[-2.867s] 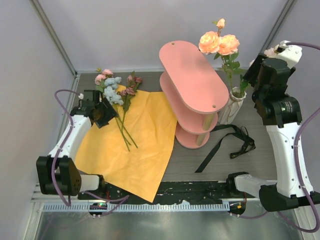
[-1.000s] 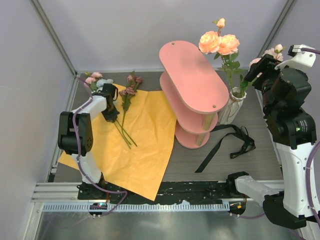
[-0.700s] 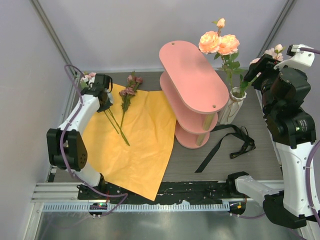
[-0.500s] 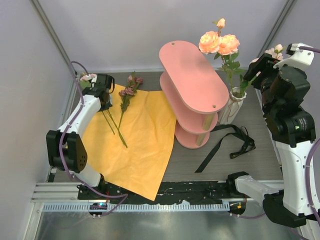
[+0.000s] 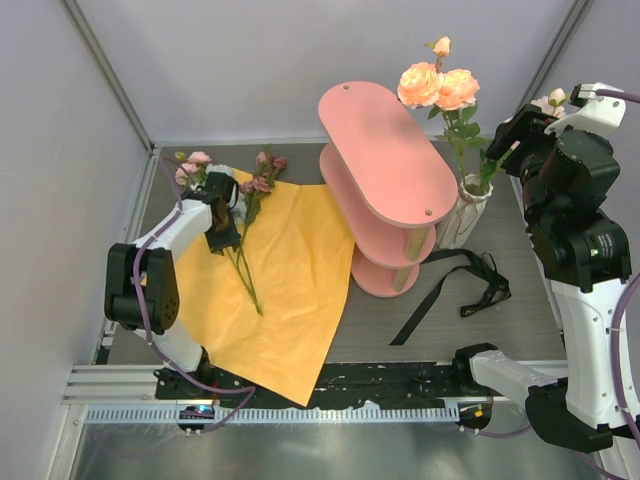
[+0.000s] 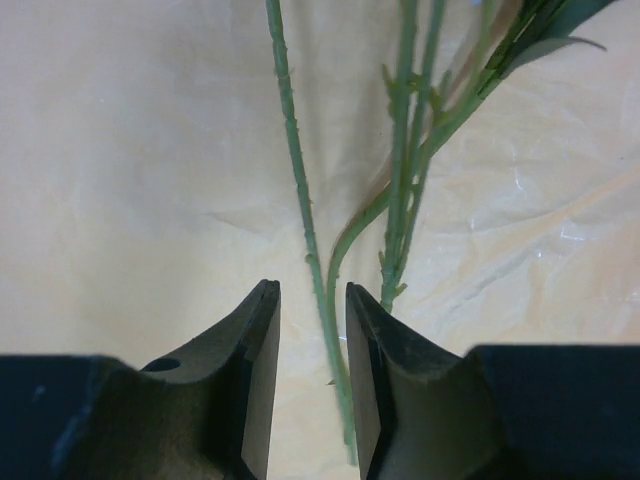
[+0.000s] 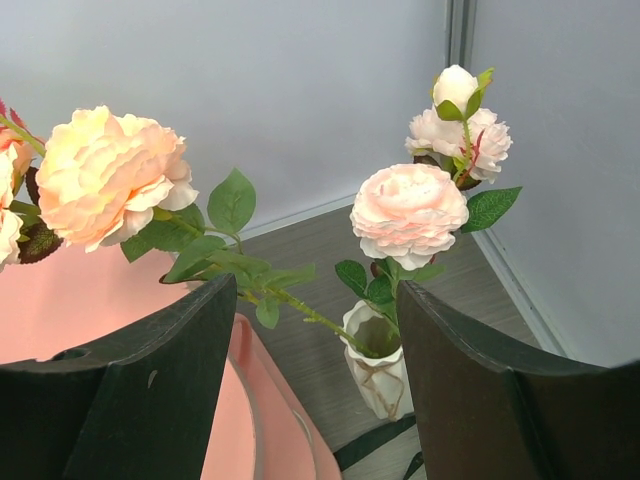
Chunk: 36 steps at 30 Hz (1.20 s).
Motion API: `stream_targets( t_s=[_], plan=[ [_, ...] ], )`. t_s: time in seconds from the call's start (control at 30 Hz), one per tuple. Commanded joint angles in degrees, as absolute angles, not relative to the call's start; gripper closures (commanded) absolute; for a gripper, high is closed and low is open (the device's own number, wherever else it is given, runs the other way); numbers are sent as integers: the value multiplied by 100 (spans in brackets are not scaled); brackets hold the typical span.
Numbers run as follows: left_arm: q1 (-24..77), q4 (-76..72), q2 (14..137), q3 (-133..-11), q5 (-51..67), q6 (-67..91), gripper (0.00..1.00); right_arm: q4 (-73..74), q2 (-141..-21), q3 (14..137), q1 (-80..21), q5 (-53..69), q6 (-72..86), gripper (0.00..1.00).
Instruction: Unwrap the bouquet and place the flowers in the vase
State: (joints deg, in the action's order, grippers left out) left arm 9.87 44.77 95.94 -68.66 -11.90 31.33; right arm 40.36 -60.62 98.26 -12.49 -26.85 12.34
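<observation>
The left pincer [image 6: 310, 292] is hovering low over the orange paper [image 5: 290, 270] at the far left, jaws parted only narrowly and gripping nothing. The loose stems [image 6: 300, 190] are lying on the paper, one running into the gap. A good regrasp is probably calling for centring on a single stem before closing. A second ago these jaws were clamped. The right pincer [image 7: 315, 287] is hanging wide open and empty, facing the vase [image 7: 378, 365], which is holding roses [image 7: 408, 210].

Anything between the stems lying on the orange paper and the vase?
Yes. The pink shelf stands between the stems on the paper and the vase at its far side. Peach roses already stand in the vase.
</observation>
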Motion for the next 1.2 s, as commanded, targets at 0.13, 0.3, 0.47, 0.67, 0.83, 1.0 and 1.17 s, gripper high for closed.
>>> stream_targets(
  t_s=[0.13,0.3,0.47,0.67,0.83,1.0,1.17],
  plan=[
    [282,3622,9238,-6750,-264,3683,63,3806,-5977,9906,-1354,-2689,1108,30],
    [18,3629,9658,-7109,-149,3560,64,3779,-5959,9835,-1362,-2663,1107,29],
    [26,3761,10281,-7567,-492,3568,60,3736,-5915,9774,-1389,-2663,1090,29],
    [26,4183,10810,-8016,-914,3787,67,3735,-5880,9747,-1432,-2672,1055,29],
    [18,4035,10802,-7700,-1090,3841,64,3726,-5880,9747,-1468,-2681,1046,29],
    [26,3964,10986,-7682,-923,3806,64,3709,-5941,9729,-1477,-2593,1090,29],
    [35,3885,11144,-7690,-940,3788,72,3718,-5924,9764,-1477,-2549,1099,29]
  ],
)
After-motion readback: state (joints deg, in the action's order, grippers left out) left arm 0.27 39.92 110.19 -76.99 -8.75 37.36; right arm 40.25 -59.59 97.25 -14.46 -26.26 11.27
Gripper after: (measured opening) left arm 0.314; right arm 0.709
